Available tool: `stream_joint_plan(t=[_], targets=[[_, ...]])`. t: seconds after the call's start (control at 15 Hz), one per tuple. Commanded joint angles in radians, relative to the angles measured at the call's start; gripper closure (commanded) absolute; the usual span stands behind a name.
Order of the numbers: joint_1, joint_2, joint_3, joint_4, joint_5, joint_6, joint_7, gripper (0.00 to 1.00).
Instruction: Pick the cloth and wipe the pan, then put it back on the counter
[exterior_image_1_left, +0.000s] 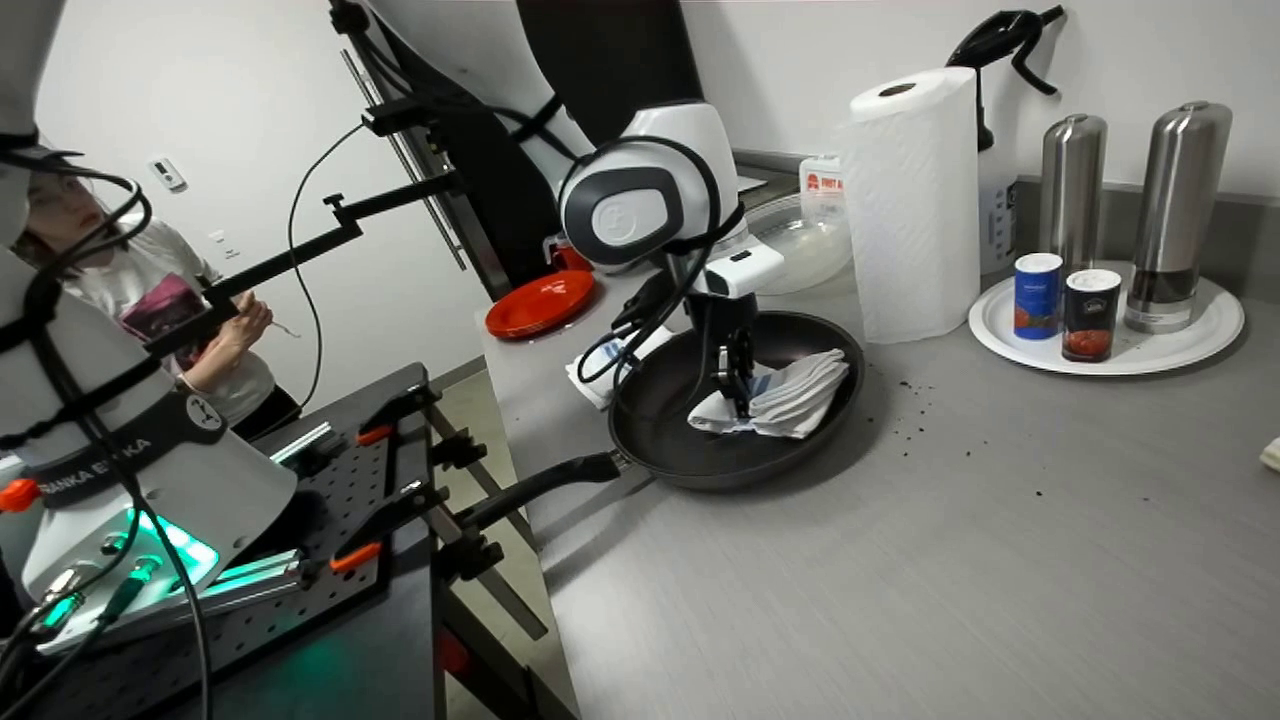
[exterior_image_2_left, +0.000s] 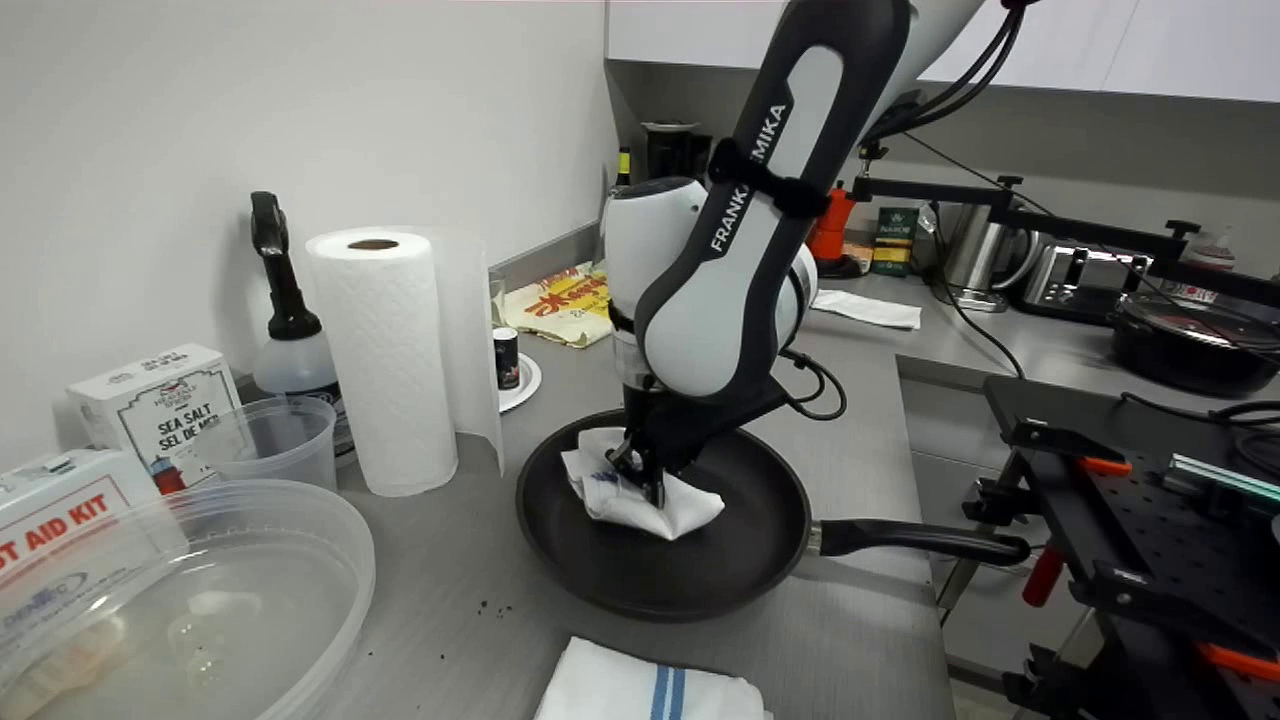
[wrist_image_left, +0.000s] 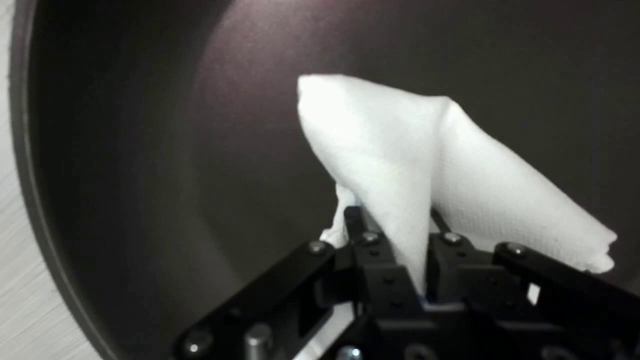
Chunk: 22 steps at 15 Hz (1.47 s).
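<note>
The cloth (exterior_image_1_left: 810, 395), white and rumpled with a blue stripe, lies bunched inside the black pan (exterior_image_1_left: 680, 450). The cloth (exterior_image_2_left: 620, 505) and the pan (exterior_image_2_left: 745, 565) also show in an exterior view. My gripper (exterior_image_1_left: 738, 400) points down into the pan, shut on a fold of the cloth. In the wrist view the fold of cloth (wrist_image_left: 375, 135) stands between the two fingers of my gripper (wrist_image_left: 396, 218), with the dark pan floor (wrist_image_left: 150, 175) around it. The fingertips are partly hidden by cloth. The pan stands on the grey counter (exterior_image_1_left: 900, 570), its handle reaching over the edge.
Another folded white towel with blue stripes (exterior_image_2_left: 640, 690) lies beside the pan. A paper-towel roll (exterior_image_1_left: 910, 210), a clear bowl (exterior_image_2_left: 230, 590), a red plate (exterior_image_1_left: 540, 305) and a white tray (exterior_image_1_left: 1130, 360) with shakers stand around. Dark crumbs (exterior_image_1_left: 925, 415) lie near the pan.
</note>
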<state>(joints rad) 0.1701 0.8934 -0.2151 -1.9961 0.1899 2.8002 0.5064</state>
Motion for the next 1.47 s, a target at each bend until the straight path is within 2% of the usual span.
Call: stream_joint_plan(t=[0.0, 0.33, 0.73, 1.07, 1.4], targets=[[-0.005, 0.049, 0.068, 0.020, 0.027, -0.027, 0.011, 0.96], [-0.002, 0.038, 0.110, 0.005, 0.036, -0.038, 0.010, 0.96], [-0.031, 0.027, 0.171, 0.001, 0.065, -0.085, -0.013, 0.96], [-0.151, 0.039, 0.273, 0.062, 0.113, -0.267, -0.119, 0.96], [-0.230, 0.078, 0.307, 0.143, 0.170, -0.501, -0.185, 0.96]])
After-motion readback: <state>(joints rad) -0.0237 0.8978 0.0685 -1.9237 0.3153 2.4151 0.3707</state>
